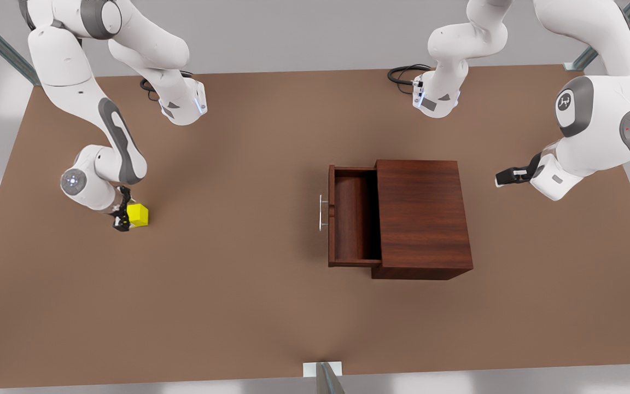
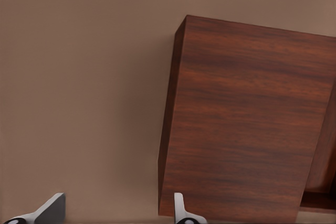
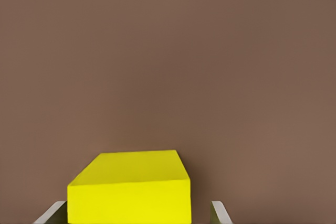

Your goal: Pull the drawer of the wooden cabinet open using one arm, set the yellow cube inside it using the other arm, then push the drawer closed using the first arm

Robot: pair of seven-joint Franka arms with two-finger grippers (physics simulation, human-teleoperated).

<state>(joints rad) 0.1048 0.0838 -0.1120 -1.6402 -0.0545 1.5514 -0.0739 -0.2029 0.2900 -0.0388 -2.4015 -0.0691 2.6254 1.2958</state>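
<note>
Right gripper [image 1: 123, 214], fingers spread either side of the yellow cube [image 1: 139, 215], is what I'm centring squarely before closing, while the left gripper [image 1: 503, 177] is waiting open behind the wooden cabinet [image 1: 423, 218], drawer [image 1: 352, 216] pulled out.

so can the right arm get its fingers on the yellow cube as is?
Probably yes: the right gripper is down at the yellow cube, one of its fingers on each side, with only bare table around it.
</note>
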